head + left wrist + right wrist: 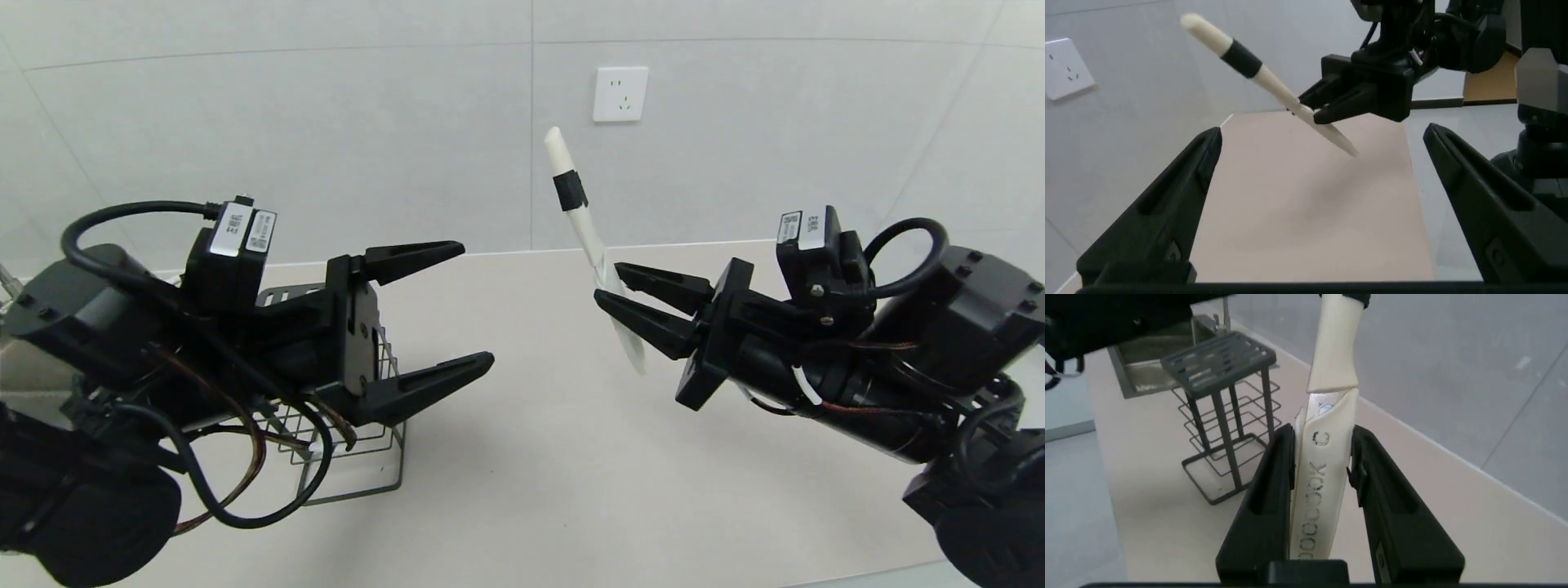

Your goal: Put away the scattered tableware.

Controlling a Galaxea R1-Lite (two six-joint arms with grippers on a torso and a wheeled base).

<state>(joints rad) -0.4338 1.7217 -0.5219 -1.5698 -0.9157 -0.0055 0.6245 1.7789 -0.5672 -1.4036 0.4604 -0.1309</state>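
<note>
A white knife [584,231] with a cream handle and a black band is held up above the beige counter, handle pointing up and away. My right gripper [619,296] is shut on its blade, seen close in the right wrist view with the knife [1327,469] pinched between the fingers [1271,478]. The left wrist view shows the same knife [1270,82] in the right gripper [1319,108] across the counter. My left gripper [469,306] is open and holds nothing, hovering in front of a wire utensil rack [359,441]; its fingers [1180,200] frame the bare counter.
The wire rack [1225,416] stands on the counter's left side, with a steel sink [1151,363] to the left of it. A tiled wall with a white socket [620,94] backs the counter [539,425]. Open counter lies between the two grippers.
</note>
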